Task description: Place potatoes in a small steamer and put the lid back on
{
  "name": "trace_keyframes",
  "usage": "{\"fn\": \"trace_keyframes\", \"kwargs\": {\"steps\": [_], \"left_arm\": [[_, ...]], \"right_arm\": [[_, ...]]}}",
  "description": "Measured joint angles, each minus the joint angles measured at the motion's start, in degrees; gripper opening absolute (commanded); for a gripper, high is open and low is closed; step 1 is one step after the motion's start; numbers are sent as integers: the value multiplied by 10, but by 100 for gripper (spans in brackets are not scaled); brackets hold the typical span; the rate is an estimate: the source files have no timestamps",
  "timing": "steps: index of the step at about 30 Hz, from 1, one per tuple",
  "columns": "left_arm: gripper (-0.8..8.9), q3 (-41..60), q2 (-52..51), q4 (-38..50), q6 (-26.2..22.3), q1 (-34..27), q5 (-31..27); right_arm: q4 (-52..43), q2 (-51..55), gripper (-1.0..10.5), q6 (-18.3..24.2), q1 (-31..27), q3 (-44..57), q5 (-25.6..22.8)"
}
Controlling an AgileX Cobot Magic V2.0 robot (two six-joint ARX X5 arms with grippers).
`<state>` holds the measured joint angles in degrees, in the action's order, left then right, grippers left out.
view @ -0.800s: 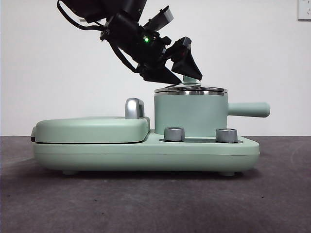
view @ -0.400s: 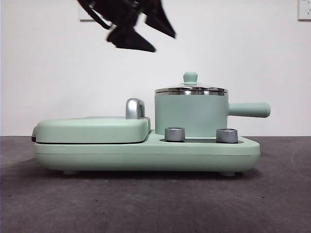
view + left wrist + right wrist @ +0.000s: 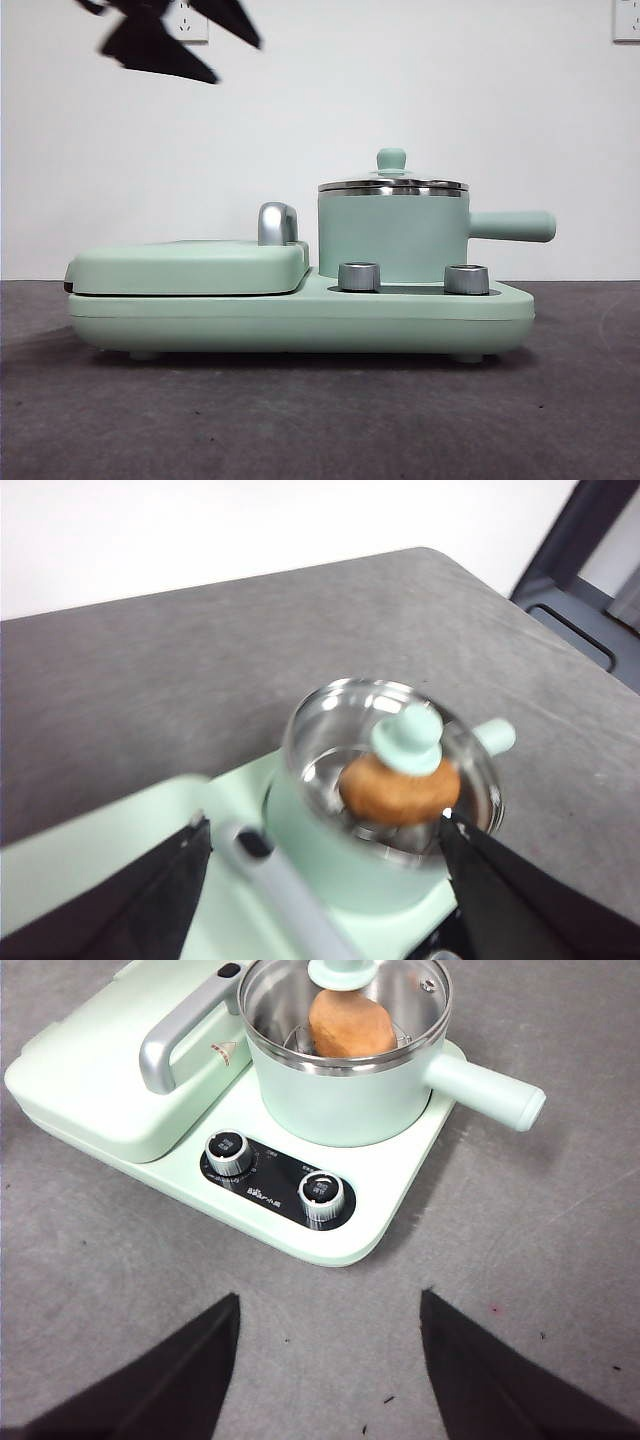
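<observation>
**With lid seated and potato inside, both hands stand clear of the steamer**

While the glass lid (image 3: 393, 184) sits level on the steel rim of the small steamer (image 3: 392, 238), its mint knob upright at the centre, the potato (image 3: 351, 1022) lies inside the pot, seen through the glass. The left hand (image 3: 170, 35) hangs high above and off to the griddle side of the cooker (image 3: 300, 310), its two black jaws spread wide and holding nothing; from its own camera the lid (image 3: 392, 765) lies ahead and below, between the jaw tips. The right hand (image 3: 325, 1375) waits over the bare desk (image 3: 560, 1260) on the dial side, jaws likewise apart and empty, with the pot's straight handle (image 3: 485, 1090) pointing away to one side. Judged from this, both steps look complete, and the left hand is the nearer if the lid needs any nudge
</observation>
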<state>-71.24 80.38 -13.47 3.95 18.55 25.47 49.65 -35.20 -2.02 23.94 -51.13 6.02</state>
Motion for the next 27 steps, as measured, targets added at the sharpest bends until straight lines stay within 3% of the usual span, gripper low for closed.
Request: {"fn": "trace_keyframes", "kwargs": {"steps": [12,27], "left_arm": [[371,279,-251,22,55,-45,0],[372,306,-427,-156,73,-45,0]], "right_arm": [[0,-35,275,-2,0,0,14],[-80,-59,276,-4,0,0,19]]}}
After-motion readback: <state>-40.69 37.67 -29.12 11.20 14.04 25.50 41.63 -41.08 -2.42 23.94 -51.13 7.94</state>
